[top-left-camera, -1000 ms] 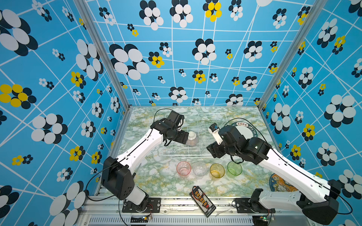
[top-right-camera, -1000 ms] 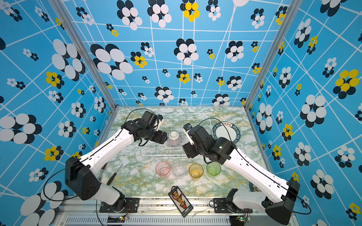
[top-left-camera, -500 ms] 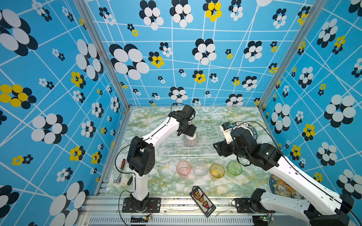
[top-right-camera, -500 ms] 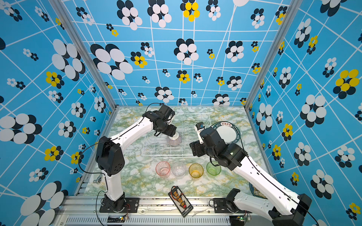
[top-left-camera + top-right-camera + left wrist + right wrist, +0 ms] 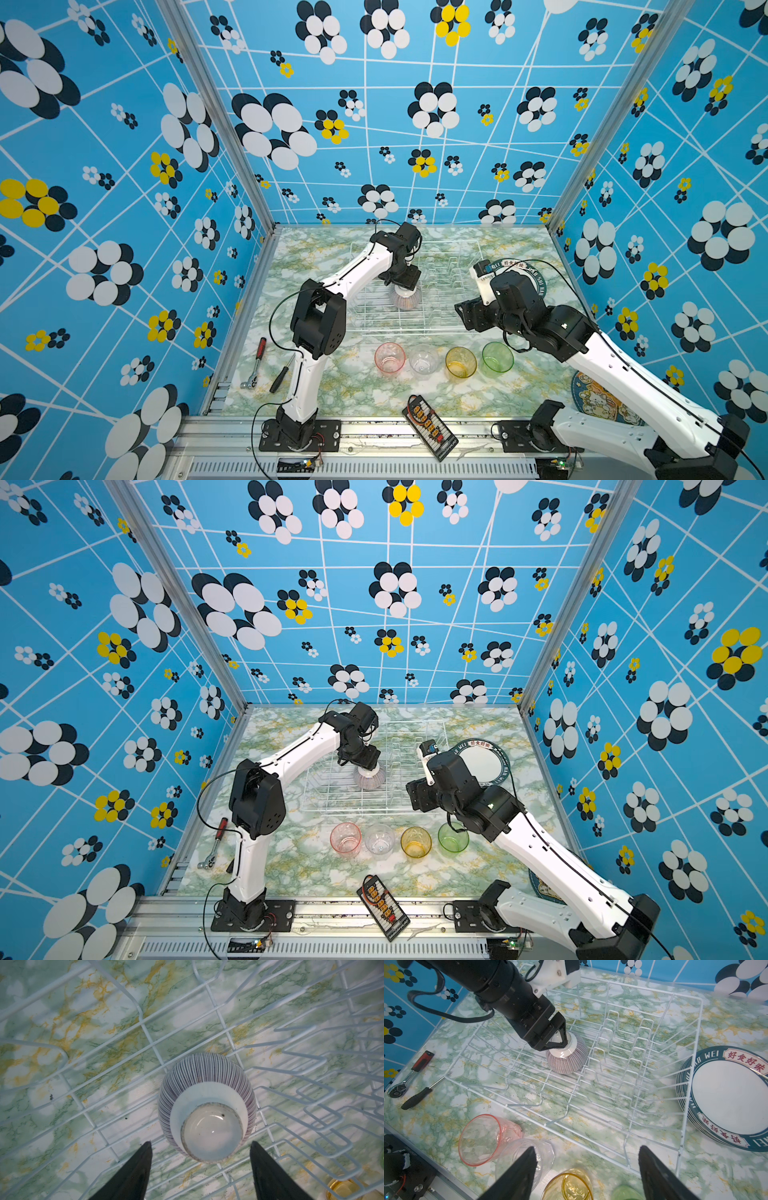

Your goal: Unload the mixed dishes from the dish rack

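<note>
**Inspector:** Location of the item?

**Assessor:** Small purple-striped ceramic bowl, inverted with its foot ring up, on the floor of the large white wire dish rack, just beside the upright prongs. It appears to be the only dish left inside.

**Inspector:** Fingers?

**Assessor:** Left fingers are spread, one on each side of the foot ring. The one nearer the prongs looks almost touching, and the opposite one shows a gap. No pinch is made. Right fingers are spread and empty, near the rack's front corner.

**Inspector:** Recommendation for the grasp?

**Assessor:** In my judgement: centre on the foot, sink until the tips pass its lip, close evenly, then lift straight up clear of the wires. The glaze looks slick, so a shallow hold could slip.

**Inspector:** View discrepancies?

**Assessor:** In both top views the wrist body covers the left fingers, and only the left wrist view shows those gaps. The right wrist view best shows the layered rims of the stacked white plates with dark green lettering. They lie on the marbled green surface outside the rack. Four ribbed glass tumblers stand in a row before it.
</note>
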You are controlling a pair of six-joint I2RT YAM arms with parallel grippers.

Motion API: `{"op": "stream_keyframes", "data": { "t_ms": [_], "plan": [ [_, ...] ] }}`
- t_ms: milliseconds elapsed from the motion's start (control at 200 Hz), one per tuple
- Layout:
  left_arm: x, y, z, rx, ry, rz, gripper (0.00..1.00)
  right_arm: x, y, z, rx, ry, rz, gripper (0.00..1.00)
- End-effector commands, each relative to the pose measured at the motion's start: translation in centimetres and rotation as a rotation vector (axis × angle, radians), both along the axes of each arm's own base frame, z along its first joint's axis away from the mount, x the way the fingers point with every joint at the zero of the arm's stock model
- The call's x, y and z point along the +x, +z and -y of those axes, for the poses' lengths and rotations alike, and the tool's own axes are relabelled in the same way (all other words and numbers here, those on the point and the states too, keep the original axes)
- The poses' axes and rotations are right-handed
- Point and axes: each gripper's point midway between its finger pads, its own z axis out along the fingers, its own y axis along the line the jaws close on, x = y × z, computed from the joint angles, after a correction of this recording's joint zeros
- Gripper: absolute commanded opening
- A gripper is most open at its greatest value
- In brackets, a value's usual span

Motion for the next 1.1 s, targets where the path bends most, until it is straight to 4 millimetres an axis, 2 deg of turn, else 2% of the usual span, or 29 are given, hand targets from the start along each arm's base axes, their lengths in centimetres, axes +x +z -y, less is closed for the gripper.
{"op": "stream_keyframes", "data": {
  "t_ms": [0,405,805,1095],
  "plan": [
    [-0.7,-0.5,0.7,0.012,-0.025,-0.035,0.75,0.2,0.5,0.1,0.024,0.000,0.026,0.80],
    [-0.8,-1.8,0.9,0.039,-0.030,-0.060,0.73,0.3,0.1,0.3,0.036,-0.008,0.016,0.80],
    [-0.4,-2.3,0.7,0.062,-0.027,-0.051,0.64,0.5,-0.4,0.3,0.043,-0.009,0.010,0.80],
    [-0.3,-2.4,0.3,0.070,-0.026,-0.055,0.53,0.6,-0.8,0.1,0.046,-0.010,-0.003,0.80]
  ]
}}
